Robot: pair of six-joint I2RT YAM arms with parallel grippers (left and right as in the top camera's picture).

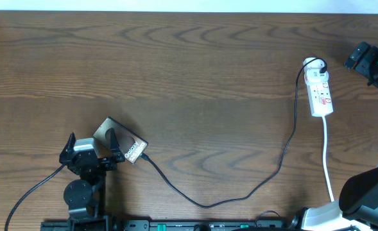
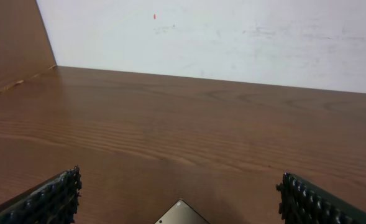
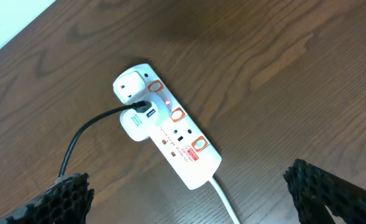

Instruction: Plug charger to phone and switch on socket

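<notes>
The phone [image 1: 126, 145] lies flat at the front left, brown face up with white lettering. The charger's black cable [image 1: 240, 192] meets its right end at the connector tip [image 1: 145, 156]. The cable curves right and up to the white plug [image 1: 314, 65] seated in the socket [image 1: 321, 94]. My left gripper [image 1: 90, 142] is open over the phone's left part, and one phone corner [image 2: 181, 213] shows between its fingers [image 2: 178, 180]. My right gripper [image 1: 367, 59] is open and empty, above and right of the socket [image 3: 170, 130]. A red light glows beside the plug [image 3: 136, 121].
The socket's white cord [image 1: 328, 160] runs down to the front right, toward the right arm's base [image 1: 368, 192]. A white wall [image 2: 232, 37] stands behind the table's far edge. The left arm's thick black cable [image 1: 31, 192] trails at the front left.
</notes>
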